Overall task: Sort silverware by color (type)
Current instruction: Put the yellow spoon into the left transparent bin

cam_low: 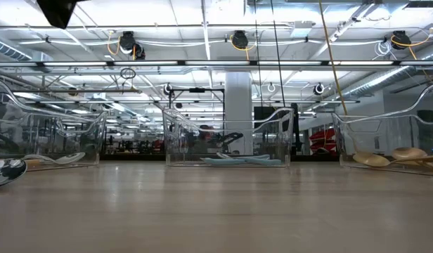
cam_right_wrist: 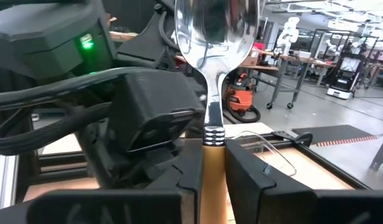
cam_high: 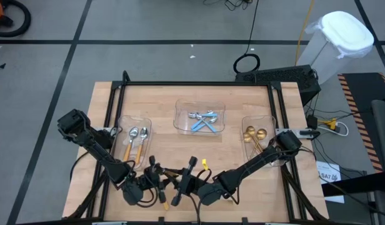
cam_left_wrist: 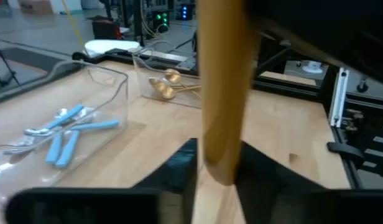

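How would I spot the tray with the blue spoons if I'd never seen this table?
Look at the wooden table from above: three clear trays sit in a row. The blue-spoon tray is the middle one, farthest from the arms. Its neighbours hold orange-handled spoons and gold spoons.

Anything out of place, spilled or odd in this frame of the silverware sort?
Nothing looks spilled or damaged. One thing stands out: an orange-handled silver spoon is held up off the wooden table, clamped in the right gripper, with its handle reaching into the left gripper. It looks like a handover rather than a fault.
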